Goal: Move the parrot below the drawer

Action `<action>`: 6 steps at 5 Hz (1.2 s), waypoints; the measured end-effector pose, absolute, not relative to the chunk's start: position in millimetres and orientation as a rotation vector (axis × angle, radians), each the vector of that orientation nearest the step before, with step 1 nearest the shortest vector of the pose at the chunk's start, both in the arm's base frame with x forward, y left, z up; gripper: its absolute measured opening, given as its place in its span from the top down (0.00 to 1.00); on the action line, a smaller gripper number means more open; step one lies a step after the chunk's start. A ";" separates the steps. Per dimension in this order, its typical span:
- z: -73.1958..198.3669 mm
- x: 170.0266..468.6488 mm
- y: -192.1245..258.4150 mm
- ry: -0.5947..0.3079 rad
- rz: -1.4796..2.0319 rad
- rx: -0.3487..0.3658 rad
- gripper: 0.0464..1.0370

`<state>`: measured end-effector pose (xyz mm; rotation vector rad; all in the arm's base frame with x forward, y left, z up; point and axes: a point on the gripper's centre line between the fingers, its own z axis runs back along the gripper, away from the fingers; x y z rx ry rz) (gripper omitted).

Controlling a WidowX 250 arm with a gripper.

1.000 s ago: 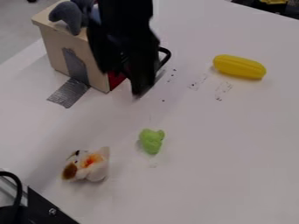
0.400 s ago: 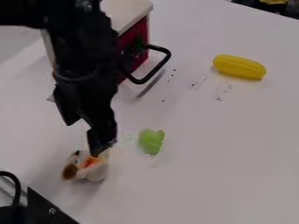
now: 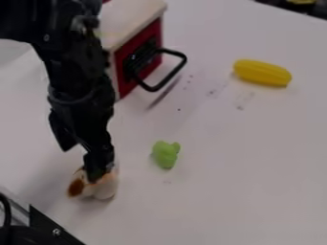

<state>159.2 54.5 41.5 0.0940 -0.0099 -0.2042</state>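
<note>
The hand [image 3: 80, 165], fingers apart, is at the likely parrot [image 3: 103, 189] near the bench's [image 3: 223, 172] lower-left edge; grasping and placing below the drawer [image 3: 152, 37] remain.

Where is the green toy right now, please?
In the camera view, the green toy lies just below centre, right of the white toy and below the drawer handle.

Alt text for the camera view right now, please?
A black robot gripper hangs open over a small white-and-brown toy on a white table, near a green toy. Farther back are a box with a red drawer and a yellow ridged toy.
</note>
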 end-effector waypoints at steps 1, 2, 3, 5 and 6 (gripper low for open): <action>23.4 160.0 55.2 0.035 -0.200 0.081 0.04; 7.9 159.8 55.6 0.070 -0.199 0.066 0.04; 1.8 162.0 56.8 0.089 -0.192 0.057 0.06; 17.5 157.5 56.1 0.087 -0.182 0.062 0.50; 59.8 160.0 53.5 0.035 -0.158 0.073 0.60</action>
